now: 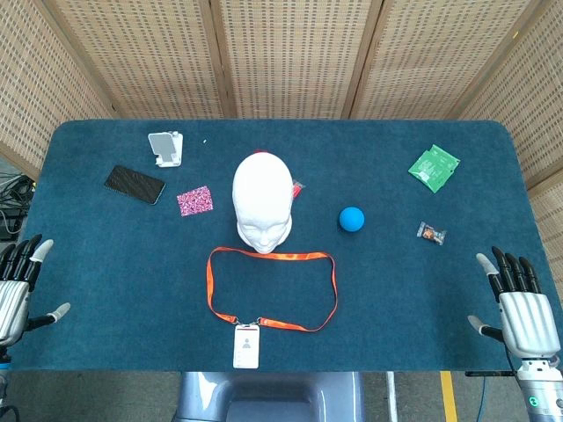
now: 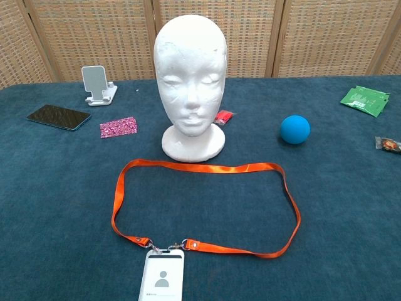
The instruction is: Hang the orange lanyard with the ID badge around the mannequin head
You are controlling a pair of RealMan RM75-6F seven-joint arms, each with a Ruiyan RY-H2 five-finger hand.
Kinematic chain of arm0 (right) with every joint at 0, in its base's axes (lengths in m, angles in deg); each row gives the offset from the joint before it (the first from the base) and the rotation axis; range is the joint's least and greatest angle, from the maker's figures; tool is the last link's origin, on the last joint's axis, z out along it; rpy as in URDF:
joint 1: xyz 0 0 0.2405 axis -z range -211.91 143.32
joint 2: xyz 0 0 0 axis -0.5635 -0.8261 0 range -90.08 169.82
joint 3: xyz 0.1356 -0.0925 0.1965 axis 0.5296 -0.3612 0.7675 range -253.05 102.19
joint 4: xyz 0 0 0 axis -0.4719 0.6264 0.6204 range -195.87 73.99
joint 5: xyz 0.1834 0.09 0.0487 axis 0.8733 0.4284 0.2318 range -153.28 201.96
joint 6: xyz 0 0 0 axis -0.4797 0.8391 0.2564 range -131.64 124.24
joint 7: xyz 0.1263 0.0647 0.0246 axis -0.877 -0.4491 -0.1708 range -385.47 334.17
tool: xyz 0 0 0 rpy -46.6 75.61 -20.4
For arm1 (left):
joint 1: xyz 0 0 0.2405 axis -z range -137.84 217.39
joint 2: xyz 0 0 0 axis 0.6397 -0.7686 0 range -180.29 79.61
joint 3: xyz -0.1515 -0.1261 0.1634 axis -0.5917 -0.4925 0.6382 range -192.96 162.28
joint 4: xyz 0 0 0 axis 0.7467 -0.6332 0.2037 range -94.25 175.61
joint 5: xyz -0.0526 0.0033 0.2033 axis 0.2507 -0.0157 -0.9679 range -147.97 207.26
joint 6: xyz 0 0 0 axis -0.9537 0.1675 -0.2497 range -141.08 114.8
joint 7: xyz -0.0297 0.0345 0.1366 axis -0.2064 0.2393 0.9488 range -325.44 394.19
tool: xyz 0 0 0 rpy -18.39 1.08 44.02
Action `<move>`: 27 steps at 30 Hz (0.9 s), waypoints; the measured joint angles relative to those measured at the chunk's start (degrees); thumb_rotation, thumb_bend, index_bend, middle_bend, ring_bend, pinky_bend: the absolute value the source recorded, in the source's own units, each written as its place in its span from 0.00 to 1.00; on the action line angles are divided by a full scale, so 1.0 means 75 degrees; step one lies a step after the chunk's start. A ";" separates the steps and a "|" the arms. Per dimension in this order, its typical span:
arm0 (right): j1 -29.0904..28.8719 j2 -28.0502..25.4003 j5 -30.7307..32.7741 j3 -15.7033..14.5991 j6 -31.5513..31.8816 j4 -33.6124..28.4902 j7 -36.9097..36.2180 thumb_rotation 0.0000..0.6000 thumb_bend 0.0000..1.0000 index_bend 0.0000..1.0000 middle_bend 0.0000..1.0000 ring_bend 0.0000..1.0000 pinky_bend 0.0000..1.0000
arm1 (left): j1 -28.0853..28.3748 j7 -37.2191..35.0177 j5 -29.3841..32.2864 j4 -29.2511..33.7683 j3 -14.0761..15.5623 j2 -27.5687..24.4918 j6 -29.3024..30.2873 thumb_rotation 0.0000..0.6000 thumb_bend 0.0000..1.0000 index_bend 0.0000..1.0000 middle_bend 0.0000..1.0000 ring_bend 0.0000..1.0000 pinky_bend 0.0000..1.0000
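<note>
So the orange lanyard [image 2: 207,168] is lying flat on the blue worktop [image 1: 422,299] in a wide open loop, kind of a rounded rectangle. It's a shiny satin-looking ribbon, and its two ends meet at small metal clips at the near edge, where the ID badge [image 2: 162,277] hangs off them. The badge is a white card with a grey person silhouette on it, lying face up right at the near edge of the worktop. The far side of the loop runs just in front of the base of the mannequin head [image 2: 190,75], close to it; can't tell if they actually touch.

The mannequin head is plain white foam, upright, facing the robot, about mid-worktop. A small red thing [image 2: 223,116] peeks out just behind its base.

To one side there's a blue ball [image 2: 294,129], a small wrapped candy [image 1: 431,233] and a green packet [image 1: 434,167]. On the other side sit a pink patterned card [image 2: 118,126], a black phone [image 2: 58,116] and a white phone stand [image 2: 97,84].

The left robot hand [image 1: 18,286] and the right robot hand [image 1: 519,303] are both held up at the near corners, well apart from the lanyard, fingers spread, holding nothing.
</note>
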 measured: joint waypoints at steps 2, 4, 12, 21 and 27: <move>-0.0008 0.0017 -0.0011 -0.0001 -0.0009 0.0028 -0.0024 1.00 0.00 0.00 0.00 0.00 0.00 | -0.0003 0.0008 0.0003 0.0001 -0.0005 0.0005 0.0008 1.00 0.00 0.00 0.00 0.00 0.00; -0.0020 0.0034 -0.0031 -0.0008 -0.0026 0.0059 -0.0071 1.00 0.00 0.00 0.00 0.00 0.00 | -0.0002 0.0005 0.0011 0.0008 -0.0016 0.0008 0.0010 1.00 0.00 0.00 0.00 0.00 0.00; -0.0229 0.0111 -0.0099 -0.0014 -0.0367 0.0114 -0.0354 1.00 0.00 0.00 0.00 0.00 0.00 | 0.0032 -0.0027 0.0046 -0.0032 -0.0064 0.0061 -0.0017 1.00 0.00 0.00 0.00 0.00 0.00; -0.1346 0.0230 0.0087 0.0295 -0.2011 0.0159 -0.0746 1.00 0.08 0.20 0.00 0.00 0.00 | 0.0157 0.0145 0.0245 -0.0223 -0.0150 0.0243 -0.0253 1.00 0.00 0.00 0.00 0.00 0.00; -0.2417 0.0538 0.0892 0.0734 -0.3633 0.0182 -0.0860 1.00 0.33 0.31 0.00 0.00 0.00 | 0.0235 0.0318 0.0401 -0.0262 -0.0215 0.0341 -0.0386 1.00 0.00 0.00 0.00 0.00 0.00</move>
